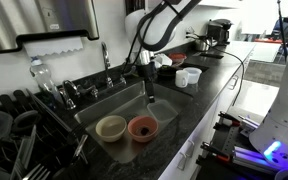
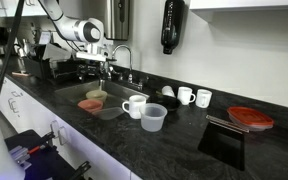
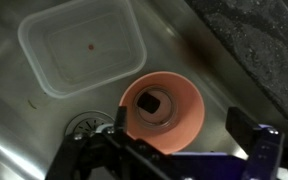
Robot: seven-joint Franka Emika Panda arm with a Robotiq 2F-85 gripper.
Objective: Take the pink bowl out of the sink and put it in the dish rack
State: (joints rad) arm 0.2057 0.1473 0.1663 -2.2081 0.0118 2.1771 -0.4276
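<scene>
In an exterior view, a white robot arm (image 1: pixel 142 45) looped with black cable reaches down from above, its wrist bent so the gripper (image 1: pixel 149 92) points straight down. In the wrist view, the gripper's two dark fingers (image 3: pixel 89 155) are spread wide, left and right, with nothing clamped between them.

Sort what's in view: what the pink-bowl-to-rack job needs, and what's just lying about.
Job in hand: pink bowl, sink, dish rack, pincer.

Lying about: beige bowl, clear tub, white mugs, clear cup, red dish.
</scene>
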